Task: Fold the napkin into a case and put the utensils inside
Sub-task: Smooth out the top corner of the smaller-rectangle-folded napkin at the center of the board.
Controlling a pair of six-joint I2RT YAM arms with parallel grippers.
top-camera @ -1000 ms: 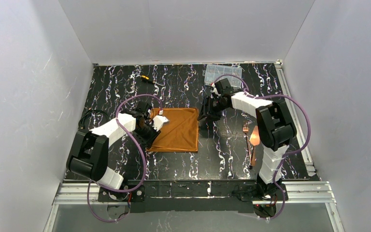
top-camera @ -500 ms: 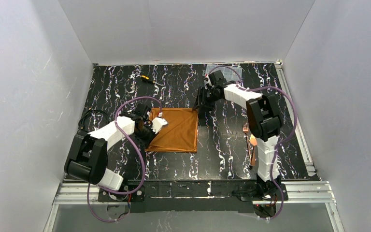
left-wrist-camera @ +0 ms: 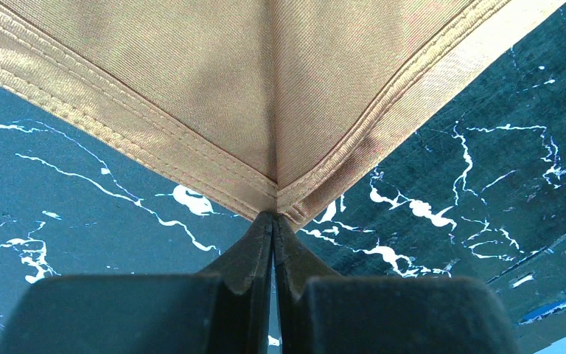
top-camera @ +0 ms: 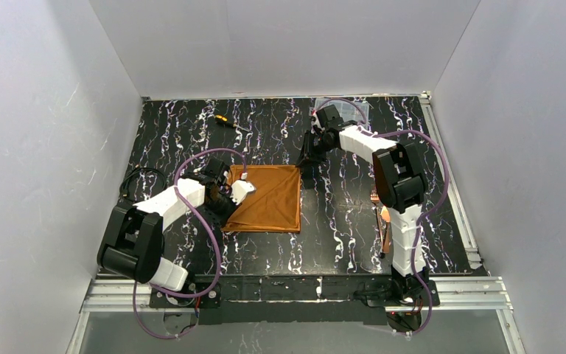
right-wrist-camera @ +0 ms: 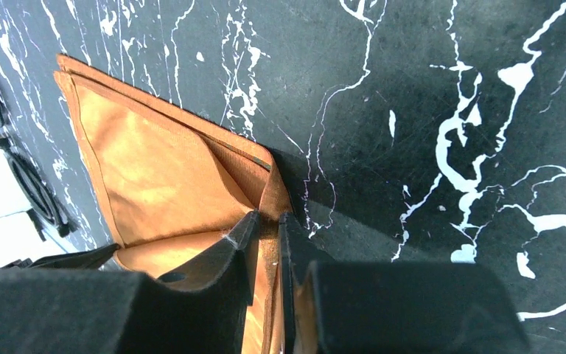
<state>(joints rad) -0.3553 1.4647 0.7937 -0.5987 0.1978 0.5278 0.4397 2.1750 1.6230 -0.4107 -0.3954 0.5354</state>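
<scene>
Napkin (top-camera: pixel 271 199) lying flat mid-table, doubled in layers. Left gripper (left-wrist-camera: pixel 273 224) reached low to its near-left corner, clenched on the hem tip. Right gripper (right-wrist-camera: pixel 265 230) stretched to the far-right corner, clamped on cloth. Utensils (top-camera: pixel 383 217) well apart at right; screwdriver (top-camera: pixel 226 122) and clear box (top-camera: pixel 348 110) beyond.

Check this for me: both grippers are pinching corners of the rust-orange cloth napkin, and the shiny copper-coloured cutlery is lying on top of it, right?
Not quite. The shiny copper-coloured cutlery lies on the black marbled table, apart from the rust-orange cloth napkin, as the top external view shows. The left gripper and right gripper do pinch its corners.
</scene>
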